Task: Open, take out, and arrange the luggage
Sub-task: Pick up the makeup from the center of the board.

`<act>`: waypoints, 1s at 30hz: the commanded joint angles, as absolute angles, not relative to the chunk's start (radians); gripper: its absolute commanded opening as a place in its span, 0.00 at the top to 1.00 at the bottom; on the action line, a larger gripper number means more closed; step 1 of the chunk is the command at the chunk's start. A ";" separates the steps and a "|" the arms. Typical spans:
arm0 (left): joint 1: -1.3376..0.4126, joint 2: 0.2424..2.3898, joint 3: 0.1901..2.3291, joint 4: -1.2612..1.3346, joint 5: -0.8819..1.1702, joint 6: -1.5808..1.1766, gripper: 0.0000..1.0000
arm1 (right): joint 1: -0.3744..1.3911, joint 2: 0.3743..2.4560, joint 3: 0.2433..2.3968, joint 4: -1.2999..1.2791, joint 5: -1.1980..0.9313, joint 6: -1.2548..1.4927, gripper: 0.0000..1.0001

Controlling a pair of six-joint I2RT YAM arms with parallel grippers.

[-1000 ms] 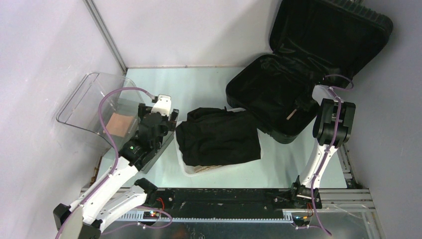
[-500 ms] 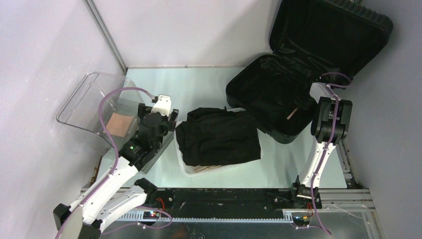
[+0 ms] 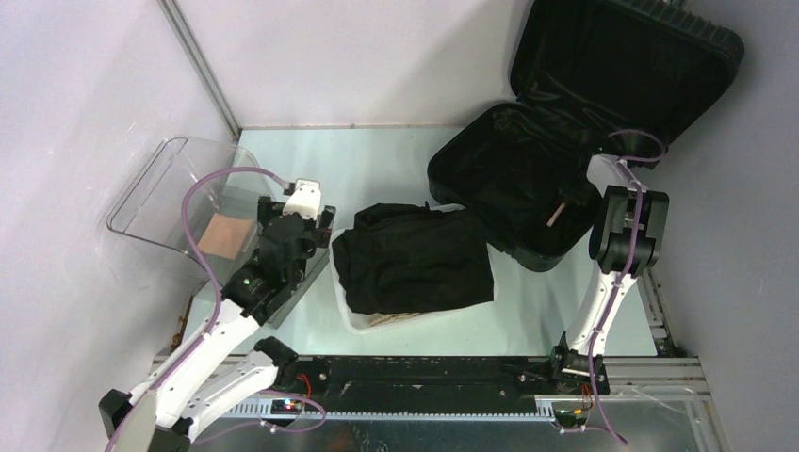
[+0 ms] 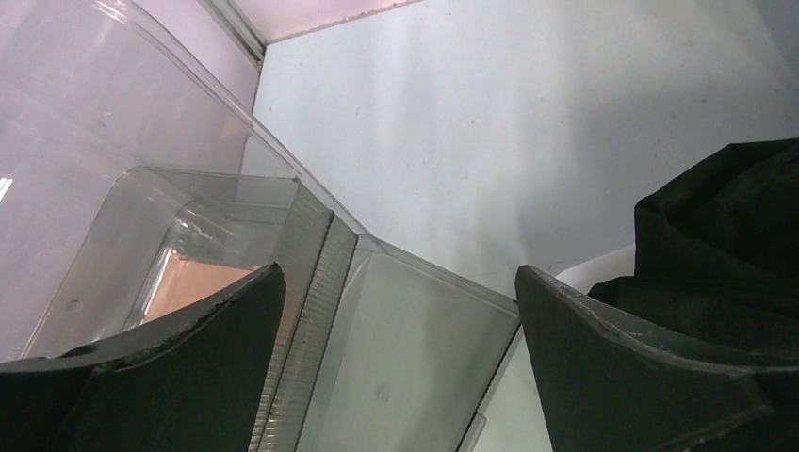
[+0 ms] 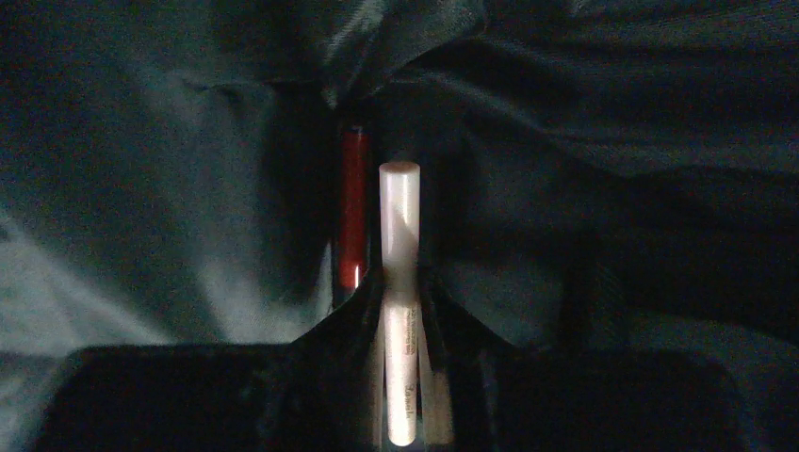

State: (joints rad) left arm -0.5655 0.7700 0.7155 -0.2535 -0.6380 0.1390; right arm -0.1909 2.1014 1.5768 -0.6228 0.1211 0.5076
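While the right gripper (image 5: 400, 311) reached inside the open luggage (image 3: 528, 179), its jaws pinched a slim pale tube (image 5: 399, 226), which stuck out straight ahead of the fingertips; a red tube (image 5: 352, 217) lay just to the left of the pale one, ahead of the claw; black lining (image 5: 612, 141) filled the space around it; the lid (image 3: 631, 66) stood raised beyond it; the left gripper (image 4: 398, 282) hung with jaws spread wide and empty over a clear plastic container (image 4: 188, 217); a black garment (image 4: 725, 226) lay to its right, heaped in a white basket (image 4: 603, 268).
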 commanded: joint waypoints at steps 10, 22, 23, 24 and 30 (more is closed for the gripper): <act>-0.572 0.830 1.006 -0.519 -0.334 -0.076 0.00 | -0.180 1.802 1.592 -0.624 0.022 0.402 0.97; -0.572 0.954 1.180 -0.547 0.322 -0.415 0.10 | -0.034 1.344 1.286 -0.506 -0.237 0.581 0.95; -0.571 0.949 1.143 -0.482 0.338 -0.440 0.10 | 0.011 1.316 1.243 -0.497 -0.237 0.594 0.95; -0.572 0.947 1.123 -0.446 0.361 -0.491 0.11 | 0.041 1.268 1.223 -0.476 -0.233 0.624 0.95; -0.572 1.012 1.061 -0.301 0.456 -0.616 0.16 | 0.297 1.111 1.126 -0.386 -0.132 0.753 0.94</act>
